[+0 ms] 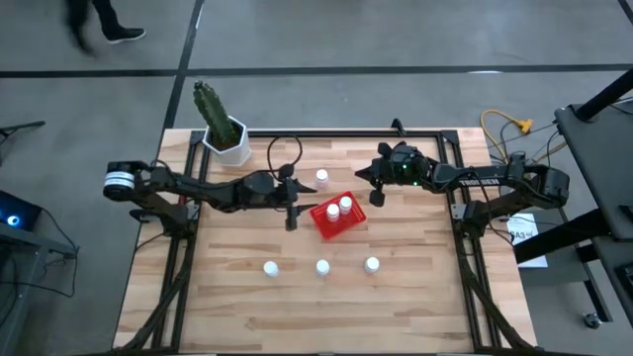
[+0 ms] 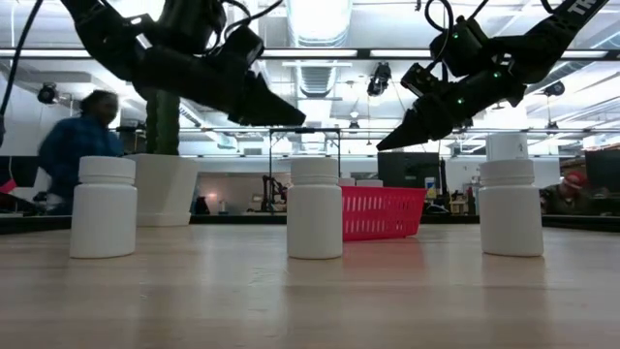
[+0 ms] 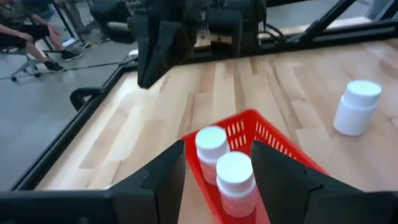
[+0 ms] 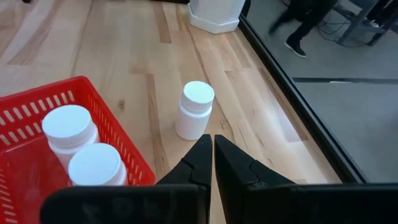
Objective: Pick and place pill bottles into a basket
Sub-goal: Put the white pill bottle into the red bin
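The red basket (image 1: 337,220) sits mid-table with two white pill bottles (image 1: 339,207) standing in it; they also show in the left wrist view (image 3: 224,165). One bottle (image 1: 321,178) stands on the table beyond the basket. Three bottles (image 1: 322,266) stand in a row nearer the front edge. My left gripper (image 1: 295,201) is open and empty, just left of the basket and above the table, its fingers (image 3: 165,177) framing the basket. My right gripper (image 1: 364,180) is shut and empty, right of the far bottle (image 4: 196,110), held above the table.
A white hexagonal pot with a cactus (image 1: 226,136) stands at the far left corner. A black frame rail (image 1: 346,133) runs along the far edge. A person (image 2: 77,145) moves beyond the table. Bare wood lies along the near edge in front of the three-bottle row.
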Robot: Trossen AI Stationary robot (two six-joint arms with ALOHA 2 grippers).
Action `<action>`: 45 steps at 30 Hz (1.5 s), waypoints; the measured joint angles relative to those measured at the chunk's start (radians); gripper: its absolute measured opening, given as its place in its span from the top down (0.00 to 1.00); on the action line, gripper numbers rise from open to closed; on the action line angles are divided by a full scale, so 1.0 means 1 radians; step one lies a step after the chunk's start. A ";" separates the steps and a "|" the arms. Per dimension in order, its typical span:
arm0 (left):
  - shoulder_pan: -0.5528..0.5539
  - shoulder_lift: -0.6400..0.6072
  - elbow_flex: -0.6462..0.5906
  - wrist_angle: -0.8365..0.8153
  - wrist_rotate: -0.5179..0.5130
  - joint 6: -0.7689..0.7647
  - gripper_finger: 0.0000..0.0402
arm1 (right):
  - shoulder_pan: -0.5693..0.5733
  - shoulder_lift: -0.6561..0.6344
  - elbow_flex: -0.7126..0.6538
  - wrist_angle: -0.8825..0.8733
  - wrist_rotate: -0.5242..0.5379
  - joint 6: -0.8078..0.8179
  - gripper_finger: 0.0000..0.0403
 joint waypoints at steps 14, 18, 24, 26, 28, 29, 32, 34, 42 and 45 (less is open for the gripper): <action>0.191 0.008 -0.071 0.010 0.049 0.022 0.58 | 0.000 0.000 0.000 -0.001 0.000 0.012 0.98; 0.238 0.008 -0.071 0.016 0.136 0.022 0.55 | 0.000 0.000 0.000 -0.001 0.000 0.011 0.98; 0.274 0.024 -0.087 0.009 0.158 0.028 0.50 | 0.000 0.000 0.000 0.000 0.000 0.010 0.98; 0.281 0.048 -0.092 0.012 0.159 0.029 0.48 | 0.000 0.000 0.000 0.002 0.000 0.009 0.98; 0.286 0.091 -0.091 0.034 0.160 0.028 0.47 | 0.000 0.000 0.000 0.004 0.000 0.008 0.98; 0.290 0.113 -0.093 0.045 0.162 0.028 0.46 | 0.000 0.000 0.000 0.007 0.000 0.008 0.98; 0.294 0.194 -0.090 0.128 0.166 0.027 0.44 | 0.000 0.000 0.000 0.013 0.000 0.011 0.98; 0.298 0.241 -0.087 0.174 0.186 0.023 0.43 | 0.000 0.000 0.000 0.019 0.000 0.011 0.98; 0.313 0.347 -0.022 0.197 0.292 0.021 0.41 | 0.000 0.000 0.000 0.026 0.000 0.014 0.98; 0.313 0.350 -0.010 0.198 0.292 0.021 0.41 | 0.000 0.000 0.000 0.026 0.000 0.029 0.98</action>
